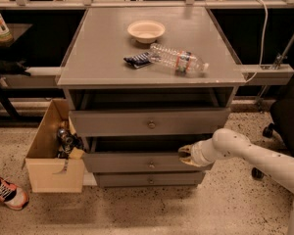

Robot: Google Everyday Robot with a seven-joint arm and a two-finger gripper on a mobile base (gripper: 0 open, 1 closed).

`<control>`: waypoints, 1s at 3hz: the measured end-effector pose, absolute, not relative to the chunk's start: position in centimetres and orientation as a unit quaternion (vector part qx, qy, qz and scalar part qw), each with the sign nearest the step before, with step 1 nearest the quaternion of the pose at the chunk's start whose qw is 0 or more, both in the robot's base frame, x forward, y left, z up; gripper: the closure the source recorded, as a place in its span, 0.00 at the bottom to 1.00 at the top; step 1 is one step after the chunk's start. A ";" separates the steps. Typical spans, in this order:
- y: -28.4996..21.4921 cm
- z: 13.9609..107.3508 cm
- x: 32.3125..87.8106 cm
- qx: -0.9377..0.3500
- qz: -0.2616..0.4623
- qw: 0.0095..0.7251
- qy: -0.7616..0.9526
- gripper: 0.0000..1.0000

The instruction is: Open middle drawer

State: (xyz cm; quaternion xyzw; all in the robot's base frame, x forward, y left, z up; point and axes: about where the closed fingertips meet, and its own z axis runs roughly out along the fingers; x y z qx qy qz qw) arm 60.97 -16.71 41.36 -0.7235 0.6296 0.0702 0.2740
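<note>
Middle drawer (122,161) ajar, pincer (185,154) at its top edge, closure indiscernible, arm (257,156) stretched low

The white arm (255,156) extends leftward, low, gripper (185,155) at its tip.

On the desk (93,48) you see a cream bowl (146,31) toward the back, a clear plastic bottle (179,60) lying on its side, a dark packet (138,59) just beside one end of it; open cardboard box (54,173) on the floor (186,209) beside the desk, a shoe (7,194) near it; hand (185,155) low at the desk's front.
</note>
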 end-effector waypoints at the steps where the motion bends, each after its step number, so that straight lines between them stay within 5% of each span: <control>1: -16.7 41.4 61.0 -0.724 0.070 0.274 0.630 0.54; 3: -16.7 41.4 61.0 -0.724 0.070 0.274 0.630 0.07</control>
